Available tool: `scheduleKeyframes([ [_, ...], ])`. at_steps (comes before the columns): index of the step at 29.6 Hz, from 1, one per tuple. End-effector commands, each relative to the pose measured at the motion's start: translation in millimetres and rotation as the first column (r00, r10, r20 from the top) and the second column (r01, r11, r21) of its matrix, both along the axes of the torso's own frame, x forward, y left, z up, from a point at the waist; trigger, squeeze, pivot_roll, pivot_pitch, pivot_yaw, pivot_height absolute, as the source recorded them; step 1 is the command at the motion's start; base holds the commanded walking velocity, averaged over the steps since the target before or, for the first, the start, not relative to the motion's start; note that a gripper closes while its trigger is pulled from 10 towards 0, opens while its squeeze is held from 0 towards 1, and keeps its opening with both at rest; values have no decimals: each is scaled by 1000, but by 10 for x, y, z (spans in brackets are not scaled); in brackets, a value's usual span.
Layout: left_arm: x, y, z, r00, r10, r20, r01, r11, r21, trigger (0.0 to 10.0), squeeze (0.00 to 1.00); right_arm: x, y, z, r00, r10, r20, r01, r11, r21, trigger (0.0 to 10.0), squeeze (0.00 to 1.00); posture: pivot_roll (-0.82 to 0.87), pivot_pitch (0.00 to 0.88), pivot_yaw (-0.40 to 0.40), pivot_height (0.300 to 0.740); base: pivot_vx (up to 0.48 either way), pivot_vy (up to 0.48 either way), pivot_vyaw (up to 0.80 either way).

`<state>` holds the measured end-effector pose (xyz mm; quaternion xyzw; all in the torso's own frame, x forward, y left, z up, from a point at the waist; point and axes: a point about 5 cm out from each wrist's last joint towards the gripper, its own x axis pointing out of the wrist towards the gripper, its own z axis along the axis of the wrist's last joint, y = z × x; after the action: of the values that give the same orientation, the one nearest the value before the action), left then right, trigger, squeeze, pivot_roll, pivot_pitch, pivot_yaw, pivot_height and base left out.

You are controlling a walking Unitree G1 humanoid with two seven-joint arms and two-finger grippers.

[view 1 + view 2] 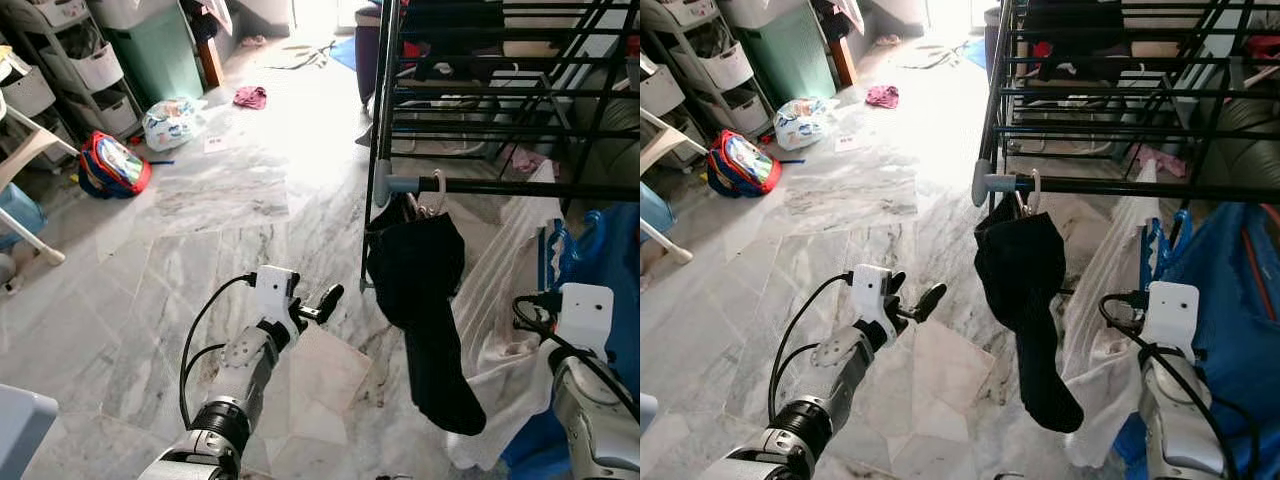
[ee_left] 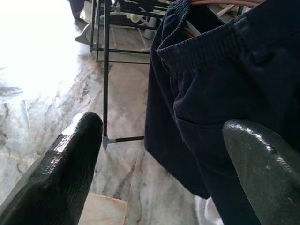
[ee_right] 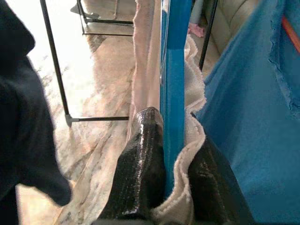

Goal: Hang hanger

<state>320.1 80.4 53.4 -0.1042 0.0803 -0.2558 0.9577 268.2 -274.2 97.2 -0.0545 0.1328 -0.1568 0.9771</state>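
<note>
A hanger hook (image 1: 436, 192) sits on the front rail of the black drying rack (image 1: 520, 187), with a dark navy garment (image 1: 425, 300) drooping from it toward the marble floor. My left gripper (image 1: 318, 305) is open, low and to the left of that garment, a short gap away; the left wrist view has the garment (image 2: 225, 93) just beyond the spread fingers (image 2: 61, 168). My right gripper (image 3: 176, 140) is shut on a blue hanger (image 3: 173, 79) draped with a cream towel (image 3: 145, 56), right of the dark garment. In the eye views its wrist camera box (image 1: 585, 310) covers the fingers.
Blue fabric (image 1: 615, 260) hangs at the far right. A red backpack (image 1: 113, 165), a plastic bag (image 1: 172, 122) and a pink cloth (image 1: 250, 97) lie on the floor to the left, near shelves with baskets (image 1: 95, 70) and a green cabinet (image 1: 155, 50). More clothes hang deeper in the rack.
</note>
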Motion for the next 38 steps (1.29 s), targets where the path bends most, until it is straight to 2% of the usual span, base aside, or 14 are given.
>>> scheduleKeyframes([
  [1, -24, 53, -45, 1000, 11, -15, -11, 1000, 15, 10000, 0, 75, -41, 197, 998, 0, 69, 2, 1000, -22, 10000, 0, -174, 135, 61, 740, 0, 0, 0],
  [5, -24, 56, -43, 1000, 11, -15, -11, 1000, 17, 10000, 0, 213, -141, 357, 996, 8, 89, -5, 999, -37, 10000, 0, -170, 146, 62, 740, 0, 0, 0],
  [11, -31, 75, -49, 1000, 11, -14, -11, 1000, 18, 10000, 0, 357, -213, 470, 995, -7, 96, 11, 999, -42, 10000, 0, -162, 158, 63, 740, 0, 0, 0],
  [13, -41, 82, -60, 1000, 9, -16, -9, 1000, 20, 10000, 0, 412, -242, 414, 999, -28, 35, 28, 1000, -3, 10000, 0, -158, 161, 62, 740, 0, 0, 0],
  [19, -44, 95, -64, 1000, 11, -19, -11, 1000, 21, 10000, 0, 553, -281, 363, 999, -35, -14, 36, 997, 71, 10000, 0, -143, 165, 60, 740, 0, 0, 0],
  [24, -56, 74, -45, 1000, -22, -10, 22, 1000, -8, 10000, 0, 634, -237, 274, 998, -10, -68, 17, 994, 105, 10000, 0, -135, 165, 56, 740, 0, 0, 0],
  [34, -88, 38, -57, 999, -45, -10, 44, 999, -20, 10000, 0, 644, -172, 118, 993, 33, -115, -17, 990, 140, 10000, 0, -129, 162, 51, 740, 0, 0, 0],
  [35, -88, 39, -57, 999, -45, -10, 44, 999, -20, 10000, 0, 638, -172, 104, 993, 32, -115, -14, 989, 150, 10000, 192, -128, 161, 51, 740, 0, 0, 0],
  [36, -88, 41, -55, 999, -46, -10, 45, 999, -20, 10000, 0, 639, -175, 95, 993, 32, -115, -13, 988, 157, 10000, 192, -128, 161, 51, 740, 0, 0, 0],
  [37, -86, 42, -51, 999, -47, -10, 47, 999, -22, 10000, 0, 638, -181, 90, 993, 29, -113, -11, 987, 163, 10000, 1000, -128, 161, 52, 740, 0, 0, 0],
  [38, -85, 43, -49, 999, -48, -9, 48, 999, -22, 10000, 0, 638, -181, 90, 993, 30, -110, -12, 986, 164, 10000, 1000, -129, 160, 53, 740, 0, 0, 0],
])
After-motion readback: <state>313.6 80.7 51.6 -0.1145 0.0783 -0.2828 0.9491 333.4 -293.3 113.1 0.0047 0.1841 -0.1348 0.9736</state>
